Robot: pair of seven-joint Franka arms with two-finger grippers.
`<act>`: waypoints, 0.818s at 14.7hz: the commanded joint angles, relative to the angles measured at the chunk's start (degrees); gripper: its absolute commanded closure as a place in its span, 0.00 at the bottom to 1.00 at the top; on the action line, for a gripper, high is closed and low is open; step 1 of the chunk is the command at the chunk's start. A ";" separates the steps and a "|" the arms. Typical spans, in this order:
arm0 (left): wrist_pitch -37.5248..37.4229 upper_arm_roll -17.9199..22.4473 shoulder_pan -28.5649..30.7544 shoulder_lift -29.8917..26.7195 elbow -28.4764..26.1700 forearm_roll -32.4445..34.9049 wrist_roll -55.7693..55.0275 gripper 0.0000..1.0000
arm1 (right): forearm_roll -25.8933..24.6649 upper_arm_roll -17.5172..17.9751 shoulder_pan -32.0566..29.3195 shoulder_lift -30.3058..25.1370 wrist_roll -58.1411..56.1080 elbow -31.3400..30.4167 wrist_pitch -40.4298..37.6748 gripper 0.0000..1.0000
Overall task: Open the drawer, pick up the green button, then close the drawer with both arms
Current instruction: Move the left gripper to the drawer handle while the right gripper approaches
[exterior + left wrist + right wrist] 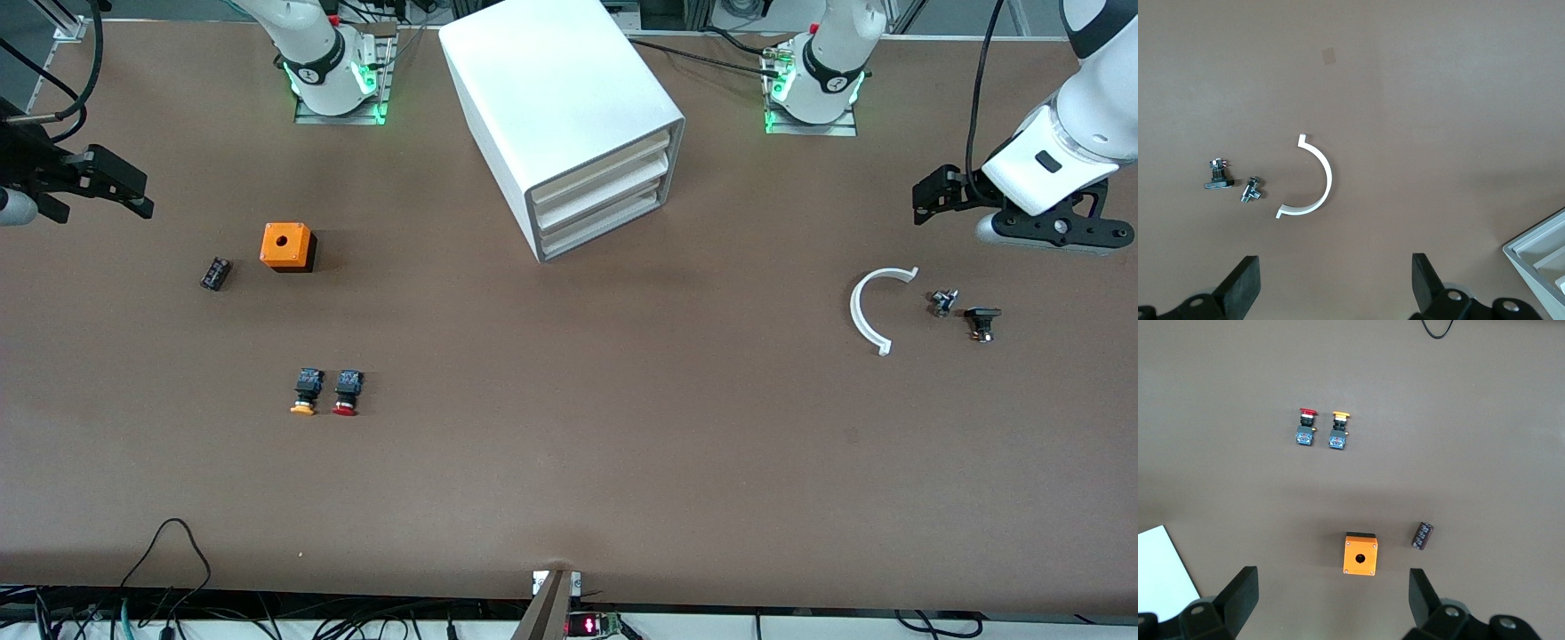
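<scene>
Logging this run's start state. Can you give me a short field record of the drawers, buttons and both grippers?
cabinet: mid-table, between the arm bases
drawer: lowest of three, shut
green button: not visible
red button: beside yellow-orange button, toward right arm's end
left gripper: jaws open, over white curved piece
right gripper: jaws open, over orange box

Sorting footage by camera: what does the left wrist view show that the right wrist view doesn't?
Only the left wrist view: a white curved strip, two small metal-and-black parts beside it, and the open left tool.

Only the right wrist view: the orange box, a small dark cylinder, the red-capped and yellow-capped buttons, and the open right tool.

Both: the brown table and a corner of the white cabinet.
</scene>
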 commanded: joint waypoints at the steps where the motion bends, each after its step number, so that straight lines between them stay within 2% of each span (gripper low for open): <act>1: -1.00 0.35 -0.43 0.07 0.97 -0.88 -0.14 0.00 | -0.85 0.18 0.20 0.74 0.88 1.82 -0.90 0.00; 8: -1.00 0.35 -0.52 0.16 0.97 -0.88 -0.05 0.00 | -0.94 0.18 0.20 0.92 0.79 1.82 -0.81 0.00; 12: -2.67 0.00 -0.70 0.16 0.97 -0.96 0.12 0.00 | -0.77 0.00 0.20 4.33 0.09 0.95 -1.60 0.00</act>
